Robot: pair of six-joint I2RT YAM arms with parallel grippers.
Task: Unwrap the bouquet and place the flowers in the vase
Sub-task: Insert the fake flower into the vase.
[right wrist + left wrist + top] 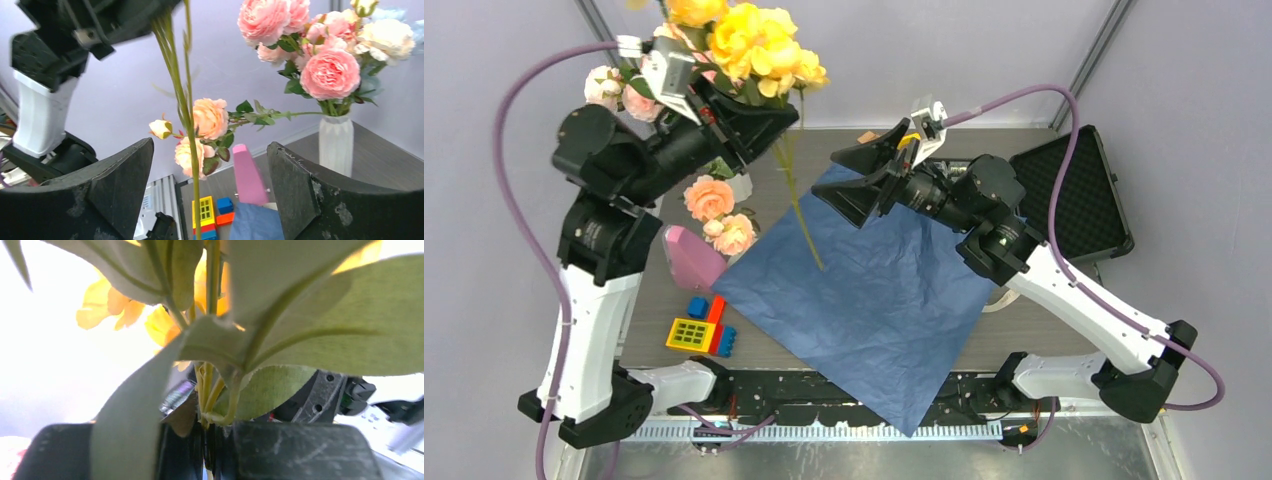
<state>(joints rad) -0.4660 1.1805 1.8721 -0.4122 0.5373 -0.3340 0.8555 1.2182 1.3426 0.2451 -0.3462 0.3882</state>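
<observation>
My left gripper [769,120] is raised high at the back left, shut on the green stems of the yellow flowers [754,45]. In the left wrist view the stems [209,390] are pinched between the shut fingers [300,450], with leaves filling the frame. The long stems [799,210] hang down over the dark blue paper wrap [874,300], which lies flat on the table. My right gripper [826,176] stands open beside the stems. In its wrist view a stem [194,190] hangs between the spread fingers, untouched. The white ribbed vase [336,145] holds big pink blooms [330,72]; it [740,186] is mostly hidden behind the left arm.
A pink cone block [689,255] stands near the paper's left corner. Colourful toy bricks [699,325] lie in front of it. An open black case [1074,200] sits at the right edge. Pink and peach roses [711,198] lean out near the vase.
</observation>
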